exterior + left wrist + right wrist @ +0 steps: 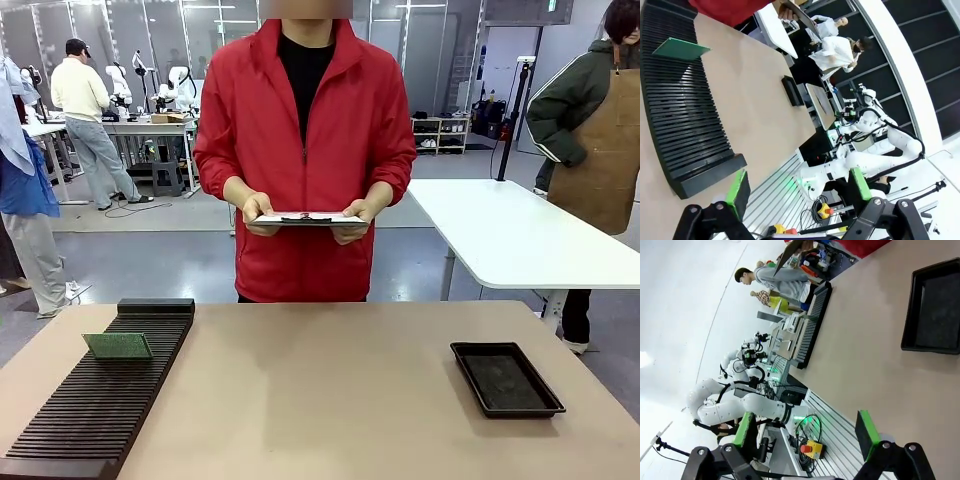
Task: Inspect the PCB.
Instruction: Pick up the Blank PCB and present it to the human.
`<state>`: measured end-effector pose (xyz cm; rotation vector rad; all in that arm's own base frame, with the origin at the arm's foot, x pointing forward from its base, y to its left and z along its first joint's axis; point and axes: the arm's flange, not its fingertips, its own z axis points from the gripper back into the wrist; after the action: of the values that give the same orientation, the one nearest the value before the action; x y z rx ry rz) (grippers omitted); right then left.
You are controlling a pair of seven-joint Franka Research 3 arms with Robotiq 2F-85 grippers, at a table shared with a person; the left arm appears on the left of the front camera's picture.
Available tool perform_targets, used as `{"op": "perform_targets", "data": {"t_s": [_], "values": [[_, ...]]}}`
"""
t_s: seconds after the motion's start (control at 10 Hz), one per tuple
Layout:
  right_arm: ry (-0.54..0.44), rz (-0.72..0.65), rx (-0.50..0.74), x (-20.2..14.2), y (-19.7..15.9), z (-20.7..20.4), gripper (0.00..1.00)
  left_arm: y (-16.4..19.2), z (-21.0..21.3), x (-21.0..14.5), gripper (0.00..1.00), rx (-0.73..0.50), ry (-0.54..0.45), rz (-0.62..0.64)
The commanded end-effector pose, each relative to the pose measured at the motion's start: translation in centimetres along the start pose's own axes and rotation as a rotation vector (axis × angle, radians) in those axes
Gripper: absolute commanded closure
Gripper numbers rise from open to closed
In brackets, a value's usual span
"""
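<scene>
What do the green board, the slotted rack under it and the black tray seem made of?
PCB: thin stiff laminate, probably; matte green, flat. Slotted rack: likely moulded plastic; uniform matte black ribs. Black tray: probably plastic; thin raised rim, dull sheen.

The person (pixel 305 150) wears a red zip-front jacket with a stand-up collar and long sleeves, over a black top. The left gripper (pixel 799 185) has black hinged finger links with round grey pivot pins and bright green pads (pixel 736 186) on its fingers. The right gripper (pixel 806 430) looks the same, with black links and green pads (pixel 867 432).
</scene>
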<state>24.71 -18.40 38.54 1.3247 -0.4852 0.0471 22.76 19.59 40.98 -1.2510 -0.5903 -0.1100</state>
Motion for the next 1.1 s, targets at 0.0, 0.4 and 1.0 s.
{"op": "perform_targets", "data": {"t_s": [0.0,0.4,1.0], "values": [[-0.020,-0.014,0.004,-0.3,-0.2,0.5,0.00,0.1,0.3,-0.3,0.00,-0.015,-0.015,0.006],[-0.020,-0.014,0.004,-0.3,-0.2,0.5,0.00,0.1,0.3,-0.3,0.00,-0.015,-0.015,0.006],[-0.020,-0.014,0.004,-0.3,-0.2,0.5,0.00,-4.3,-6.5,4.6,0.00,0.490,0.272,-0.347]]}}
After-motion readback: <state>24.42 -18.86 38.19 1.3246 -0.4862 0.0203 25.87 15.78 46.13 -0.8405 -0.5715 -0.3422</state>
